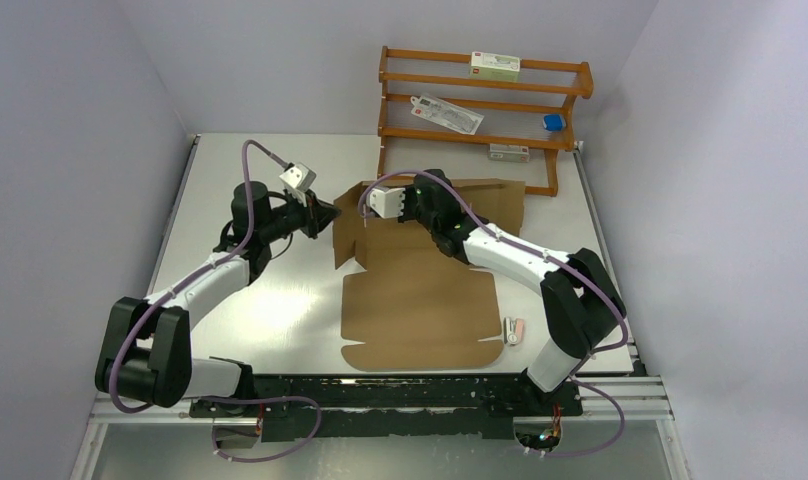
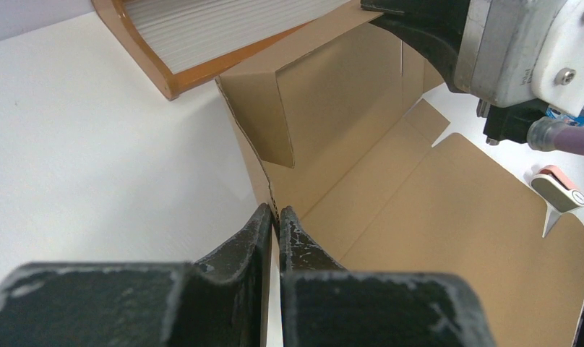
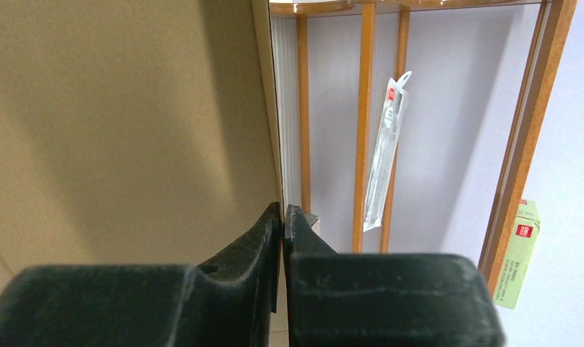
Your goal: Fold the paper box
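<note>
Left gripper [image 2: 277, 213] pinched shut on the raised left wall of the paper box [image 1: 420, 300]; right gripper [image 3: 283, 211] clamped on the upright back panel, just alongside. Rest of the sheet flat on the tabletop [image 1: 250, 170], long axis near-to-far. Far-left corner between both, likely closed up next.

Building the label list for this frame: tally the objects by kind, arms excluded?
brown corrugated-cardboard paper box, part-folded: 1
orange-brown wooden shelf rack: 1
small cartons on rack, white-green and plain white: 2
clear flat packet on rack: 1
small blue object on rack: 1
small white-and-pink object on table: 1
total: 7
</note>
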{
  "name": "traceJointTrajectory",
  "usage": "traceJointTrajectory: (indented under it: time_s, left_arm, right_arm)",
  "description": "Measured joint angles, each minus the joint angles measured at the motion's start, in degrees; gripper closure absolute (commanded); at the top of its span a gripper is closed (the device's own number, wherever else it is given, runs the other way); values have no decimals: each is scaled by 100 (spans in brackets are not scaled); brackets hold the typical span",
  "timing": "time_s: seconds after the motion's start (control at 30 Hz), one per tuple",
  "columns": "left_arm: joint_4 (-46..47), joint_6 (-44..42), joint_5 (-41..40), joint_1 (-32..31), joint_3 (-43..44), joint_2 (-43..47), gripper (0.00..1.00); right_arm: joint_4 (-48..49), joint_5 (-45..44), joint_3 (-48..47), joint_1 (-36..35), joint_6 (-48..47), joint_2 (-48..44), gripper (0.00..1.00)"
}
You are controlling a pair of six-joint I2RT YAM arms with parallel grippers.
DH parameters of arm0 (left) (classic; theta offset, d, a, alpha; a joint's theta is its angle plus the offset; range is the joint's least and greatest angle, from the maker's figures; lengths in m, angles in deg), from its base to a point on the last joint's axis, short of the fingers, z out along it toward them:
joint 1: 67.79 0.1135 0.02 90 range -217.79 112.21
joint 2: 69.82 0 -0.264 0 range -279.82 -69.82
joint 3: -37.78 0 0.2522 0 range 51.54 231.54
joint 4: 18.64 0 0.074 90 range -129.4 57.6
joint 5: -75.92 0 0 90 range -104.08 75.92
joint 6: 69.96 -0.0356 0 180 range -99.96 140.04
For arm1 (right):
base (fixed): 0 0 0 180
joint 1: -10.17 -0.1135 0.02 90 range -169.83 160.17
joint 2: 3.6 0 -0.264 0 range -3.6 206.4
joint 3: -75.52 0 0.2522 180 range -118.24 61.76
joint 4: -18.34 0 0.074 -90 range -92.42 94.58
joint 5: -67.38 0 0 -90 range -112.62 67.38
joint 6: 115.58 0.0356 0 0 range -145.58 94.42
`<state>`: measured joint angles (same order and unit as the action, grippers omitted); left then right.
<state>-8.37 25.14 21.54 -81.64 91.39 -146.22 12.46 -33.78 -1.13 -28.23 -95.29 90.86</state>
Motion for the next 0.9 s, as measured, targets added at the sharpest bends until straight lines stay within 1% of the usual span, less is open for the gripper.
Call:
traceJointTrajectory:
  time_s: [0.1, 0.27, 0.7, 0.83, 0.9]
  left_arm:
    - [15, -4, -70, -55, -39, 0, 95]
    - [304, 39, -247, -192, -179, 26, 94]
    - [1700, 470, -1099, -859, -1080, 302, 95]
    - [2013, 553, -1456, -1060, -1353, 415, 95]
    - [2131, 610, -1641, -1108, -1502, 503, 95]
  right_arm:
    - [2, 55, 0, 7, 68, 0, 92]
    - [105, 125, 101, -4, 63, -44, 91]
    - [660, 17, 831, -212, -153, -540, 90]
    - [970, -205, 1174, -402, -225, -673, 87]
    - [1099, -330, 1309, -516, -256, -739, 83]
